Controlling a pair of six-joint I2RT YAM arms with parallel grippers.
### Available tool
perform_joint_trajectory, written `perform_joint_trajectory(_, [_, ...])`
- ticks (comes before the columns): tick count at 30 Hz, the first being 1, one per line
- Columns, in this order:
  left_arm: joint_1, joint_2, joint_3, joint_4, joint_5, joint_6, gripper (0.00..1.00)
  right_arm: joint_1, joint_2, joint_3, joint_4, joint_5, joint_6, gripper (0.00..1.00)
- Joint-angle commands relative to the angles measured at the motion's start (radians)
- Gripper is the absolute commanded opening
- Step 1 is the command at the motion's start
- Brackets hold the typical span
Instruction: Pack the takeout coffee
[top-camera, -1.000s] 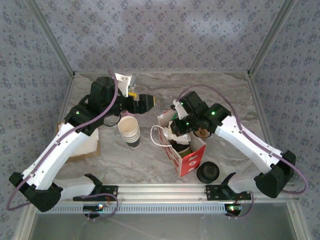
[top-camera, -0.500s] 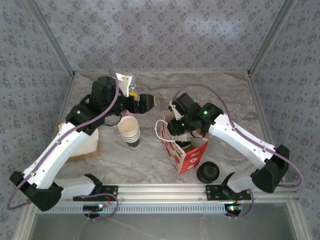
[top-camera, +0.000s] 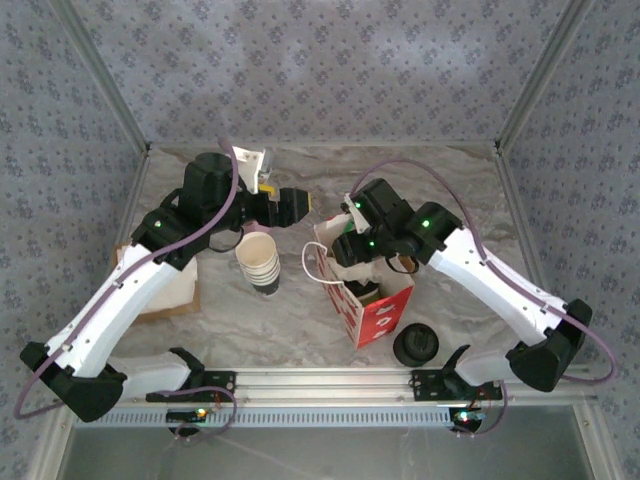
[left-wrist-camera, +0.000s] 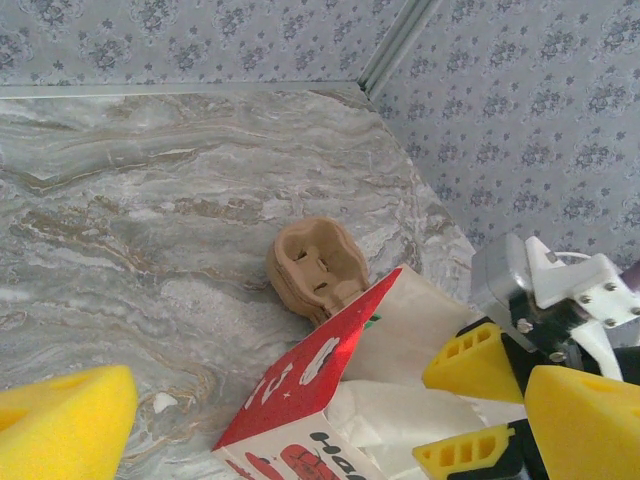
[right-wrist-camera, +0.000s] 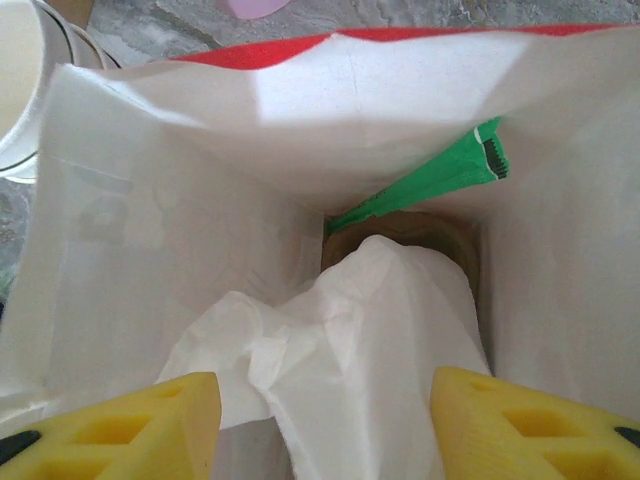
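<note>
We hold the right gripper (right-wrist-camera: 320, 400) over the mouth of the paper bag (top-camera: 385, 318), jaws parted and pinching nothing, so the white tissue (right-wrist-camera: 350, 340) lies loose below. The takeout coffee (top-camera: 366, 293) stands on the table beside the bag. The left gripper (top-camera: 298, 205) hangs wide open, just left of the bag, giving room.

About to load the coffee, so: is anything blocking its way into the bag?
Yes. Crumpled white tissue fills the middle of the paper bag, and the right claw hangs open in its mouth. The takeout coffee stands on the table beside the bag, nothing between them.
</note>
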Motion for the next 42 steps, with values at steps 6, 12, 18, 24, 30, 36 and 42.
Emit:
perform_joint_trajectory(6, [0.004, -0.037, -0.02, 0.015, -0.032, -0.015, 1.0, 0.006, -0.105, 0.056, 0.026, -0.064, 0.009, 0.66])
perform_joint_trajectory(12, [0.004, -0.063, -0.03, 0.012, -0.078, -0.012, 0.99, -0.001, -0.197, 0.06, 0.089, -0.066, -0.006, 0.8])
perform_joint_trajectory(18, [0.003, -0.112, -0.046, 0.011, -0.151, -0.009, 0.99, -0.019, -0.281, 0.051, 0.112, -0.009, -0.035, 0.87])
perform_joint_trajectory(24, [0.0, -0.157, -0.077, -0.026, -0.171, -0.022, 0.99, -0.072, -0.377, 0.014, 0.105, 0.047, -0.046, 0.91])
perform_joint_trajectory(30, [-0.043, -0.171, -0.099, -0.172, -0.17, -0.054, 0.91, -0.209, -0.465, -0.03, 0.05, 0.07, -0.001, 0.92])
perform_joint_trajectory(36, [-0.097, -0.188, -0.15, -0.271, -0.2, -0.092, 0.58, -0.412, -0.518, -0.08, 0.003, 0.044, 0.044, 0.9])
perform_joint_trajectory(42, [-0.119, -0.187, -0.195, -0.271, -0.183, -0.131, 0.33, -0.603, -0.523, -0.165, -0.057, -0.03, 0.091, 0.85])
